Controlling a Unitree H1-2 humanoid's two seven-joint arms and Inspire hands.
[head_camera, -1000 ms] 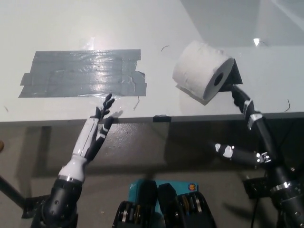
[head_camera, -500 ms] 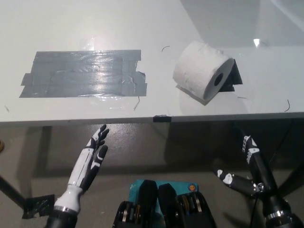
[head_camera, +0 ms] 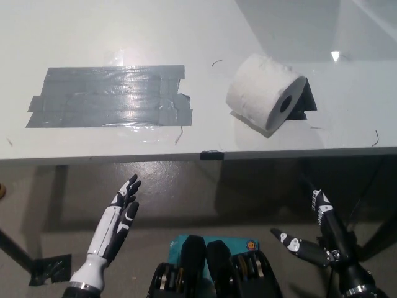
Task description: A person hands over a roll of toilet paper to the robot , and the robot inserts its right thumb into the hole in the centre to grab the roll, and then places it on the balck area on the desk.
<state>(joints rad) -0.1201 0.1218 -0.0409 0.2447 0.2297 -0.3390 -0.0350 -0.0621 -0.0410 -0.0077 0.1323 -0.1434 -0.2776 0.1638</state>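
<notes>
White toilet paper roll (head_camera: 267,93) lying on its side on small black patch (head_camera: 305,102) of white counter (head_camera: 186,37), unmoved, black right robot hand (head_camera: 319,239) lower than before, empty, fingers spread, white left robot hand (head_camera: 118,217) also lower, fingers extended and apart, grey tape patch (head_camera: 108,96) unchanged.

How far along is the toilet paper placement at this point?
Done: the toilet paper roll lies on its side on the desk, over a small black patch, held by nothing. In hand: nothing; the right hand and left hand are open below the desk edge. Nothing visibly left; the grey tape patch is bare.
</notes>
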